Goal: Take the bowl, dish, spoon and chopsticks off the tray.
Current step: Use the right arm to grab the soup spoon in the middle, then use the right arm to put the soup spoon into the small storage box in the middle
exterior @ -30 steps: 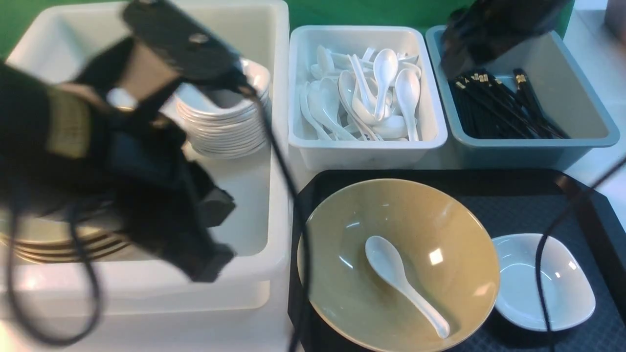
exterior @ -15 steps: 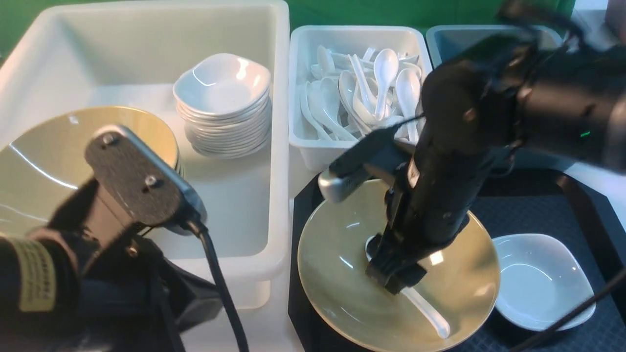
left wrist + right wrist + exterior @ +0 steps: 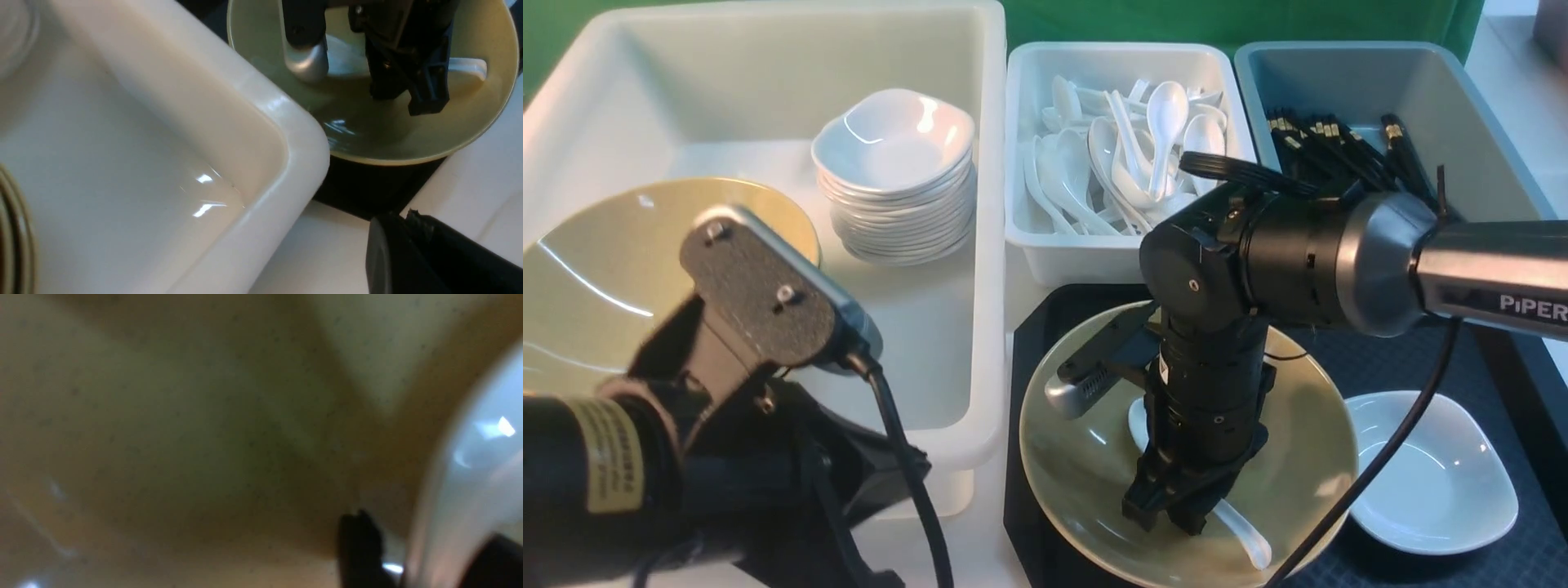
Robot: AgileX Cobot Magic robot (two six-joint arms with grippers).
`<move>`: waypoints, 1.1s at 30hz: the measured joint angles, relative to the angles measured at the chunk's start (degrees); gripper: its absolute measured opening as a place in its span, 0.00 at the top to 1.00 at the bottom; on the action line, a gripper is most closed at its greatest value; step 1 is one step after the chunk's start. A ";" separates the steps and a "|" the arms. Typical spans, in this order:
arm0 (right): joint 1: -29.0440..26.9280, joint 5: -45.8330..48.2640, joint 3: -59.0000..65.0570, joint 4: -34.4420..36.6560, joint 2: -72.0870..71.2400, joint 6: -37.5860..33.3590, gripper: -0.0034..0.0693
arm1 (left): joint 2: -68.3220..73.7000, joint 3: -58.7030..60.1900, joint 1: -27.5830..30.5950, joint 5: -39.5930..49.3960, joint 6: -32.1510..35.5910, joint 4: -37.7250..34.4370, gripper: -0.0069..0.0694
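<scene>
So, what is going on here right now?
The right hand is down inside the tan bowl on the black tray, at the handle of the white spoon; whether it grips yet is unclear. The small white dish sits on the tray beside the bowl. The left hand is shut near a corner of the white tub.

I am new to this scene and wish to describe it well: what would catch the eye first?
First, the black right arm bends down into the olive-tan bowl on the black tray, its right gripper at the handle of the white soup spoon; whether it grips cannot be told. Next, the dark left arm fills the near left corner, before the white tub with its stack of small white dishes.
</scene>
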 joint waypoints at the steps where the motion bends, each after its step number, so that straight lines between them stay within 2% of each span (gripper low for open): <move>1: 0.00 0.22 -0.71 -0.58 -0.37 -0.38 0.69 | 0.00 -1.33 0.00 1.11 0.05 0.70 0.92; 4: 0.00 0.58 -4.44 -4.52 -2.57 -0.53 0.84 | 0.00 -4.63 0.00 3.79 0.07 2.78 0.92; 6: -0.13 0.56 -10.00 -9.57 -3.94 -0.53 0.84 | 0.00 -5.96 0.00 5.00 -0.12 4.39 0.92; 11: -3.11 -4.61 -21.49 -13.86 -4.02 0.22 0.84 | 0.84 -6.43 0.00 5.83 -2.21 6.11 0.92; 14: -6.79 -16.36 -28.58 -14.88 -1.74 6.36 0.84 | 3.49 -6.43 0.00 5.94 -3.28 5.33 0.92; 17: -9.42 -24.48 -32.25 -15.20 2.17 9.34 0.81 | 6.20 -6.43 0.00 5.94 -3.28 3.01 0.92; 19: -10.30 -26.90 -33.43 -15.20 4.05 10.67 0.77 | 7.45 -6.43 0.00 5.94 -3.07 1.65 0.92; 22: -12.47 -31.24 -36.84 -15.20 9.31 16.17 0.50 | 10.23 -6.43 0.00 5.99 -2.23 -1.99 0.92; 23: -12.64 -31.30 -37.01 -15.20 9.68 16.75 0.47 | 10.47 -6.43 0.00 6.05 -2.07 -2.28 0.92; 26: -13.49 -27.21 -40.21 -15.20 10.71 20.02 0.24 | 11.94 -6.48 0.00 6.68 -1.31 -3.71 0.92; 29: -13.68 -20.38 -42.71 -15.20 10.08 20.10 0.15 | 12.57 -6.79 0.00 7.42 -0.97 -4.13 0.92; 33: -12.74 -9.00 -44.19 -15.07 6.58 14.20 0.16 | 14.87 -10.23 0.00 10.11 -0.66 -4.32 0.92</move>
